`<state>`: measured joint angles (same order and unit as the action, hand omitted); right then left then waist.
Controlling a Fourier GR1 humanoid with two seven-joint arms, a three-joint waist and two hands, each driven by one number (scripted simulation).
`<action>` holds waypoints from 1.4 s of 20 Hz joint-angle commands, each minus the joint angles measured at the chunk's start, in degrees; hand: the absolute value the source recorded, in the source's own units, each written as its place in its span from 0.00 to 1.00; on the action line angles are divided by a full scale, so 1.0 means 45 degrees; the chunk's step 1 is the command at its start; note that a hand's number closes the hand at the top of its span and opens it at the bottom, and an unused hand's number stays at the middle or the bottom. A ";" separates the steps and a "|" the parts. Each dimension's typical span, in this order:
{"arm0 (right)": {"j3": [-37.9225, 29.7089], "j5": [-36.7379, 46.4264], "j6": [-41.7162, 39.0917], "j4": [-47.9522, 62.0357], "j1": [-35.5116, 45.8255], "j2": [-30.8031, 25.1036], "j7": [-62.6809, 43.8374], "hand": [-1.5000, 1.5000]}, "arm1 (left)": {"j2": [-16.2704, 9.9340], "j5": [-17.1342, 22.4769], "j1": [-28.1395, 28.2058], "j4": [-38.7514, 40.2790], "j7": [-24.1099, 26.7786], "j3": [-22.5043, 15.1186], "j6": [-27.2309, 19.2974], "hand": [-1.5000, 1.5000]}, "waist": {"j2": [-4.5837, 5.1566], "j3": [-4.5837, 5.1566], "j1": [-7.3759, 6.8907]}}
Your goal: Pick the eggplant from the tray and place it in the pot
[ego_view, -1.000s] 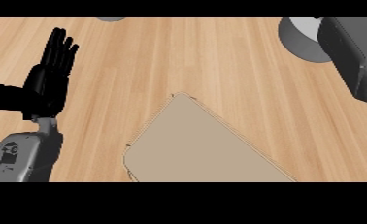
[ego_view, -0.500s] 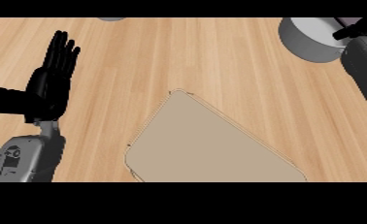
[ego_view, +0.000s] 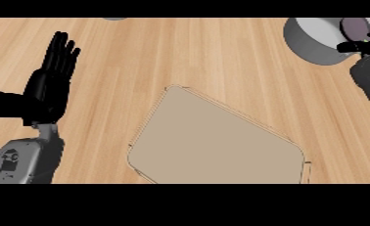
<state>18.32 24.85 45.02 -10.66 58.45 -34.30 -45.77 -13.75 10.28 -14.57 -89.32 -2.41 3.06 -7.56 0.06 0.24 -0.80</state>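
The beige tray [ego_view: 217,146] lies in the lower middle of the head view with nothing on it. The grey pot [ego_view: 314,44] stands at the top right. A purplish shape, apparently the eggplant [ego_view: 356,26], shows inside the pot at the view's right edge. Only a small black part of my right hand [ego_view: 354,48] shows, lying across the pot's right rim, with the rest cut off by the edge. My left hand [ego_view: 49,85] rests open at the far left with its fingers up, well away from the tray.
The wooden counter [ego_view: 180,54] spreads around the tray. A small grey object [ego_view: 114,18] peeks in at the top edge, left of centre.
My right arm has drawn away to the right, uncovering the pot. The left hand has stayed in place.
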 commanded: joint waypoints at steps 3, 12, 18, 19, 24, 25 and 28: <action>-0.1317 -0.1113 -0.0147 -0.0745 -0.1255 -0.0397 0.3400 0.00 | 0.0124 -0.0263 -0.0427 -0.0092 -0.0492 -0.0209 -0.0168 0.50 | 0.0131 -0.0086 -0.0103; -0.2989 -0.1970 0.3334 -0.2199 -0.0768 0.0059 0.4264 0.00 | 0.0212 -0.0181 -0.0410 0.0806 0.0464 0.0286 0.0015 0.50 | 0.0064 -0.0063 0.0060; -0.4597 -0.3345 0.4335 -0.4722 -0.2322 -0.0266 0.5813 0.00 | 0.0023 0.0047 -0.0361 0.0249 -0.0423 0.0464 0.0006 0.50 | -0.0076 -0.0061 0.0396; -0.4824 -0.3325 0.4036 -0.4430 -0.2398 -0.0631 0.5917 0.00 | 0.0185 -0.0393 -0.0217 0.0148 -0.0160 0.0170 -0.0160 0.50 | -0.0015 -0.0061 0.0215; -0.5783 -0.4158 0.4826 -0.7462 -0.5079 -0.0345 0.7289 0.00 | 0.0127 -0.0262 0.0544 -0.0295 0.0119 0.0316 0.0123 0.50 | -0.0083 -0.0054 0.0366; -0.5725 -0.4005 0.5196 -0.7891 -0.5405 -0.0212 0.7043 0.00 | 0.0404 -0.0339 0.0101 0.0208 0.0119 0.0259 -0.0112 0.50 | -0.0087 -0.0046 0.0453; -0.6717 -0.4901 0.4689 -0.9664 -0.7103 -0.0437 0.7916 0.00 | -0.0077 0.0029 -0.0425 0.0315 -0.0388 0.0734 0.0197 0.50 | -0.0073 -0.0057 0.0486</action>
<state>-8.05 5.98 63.43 -45.95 33.93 -36.48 -13.33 -12.91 9.16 -14.52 -89.27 -3.21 4.60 -7.73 -0.32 0.01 1.11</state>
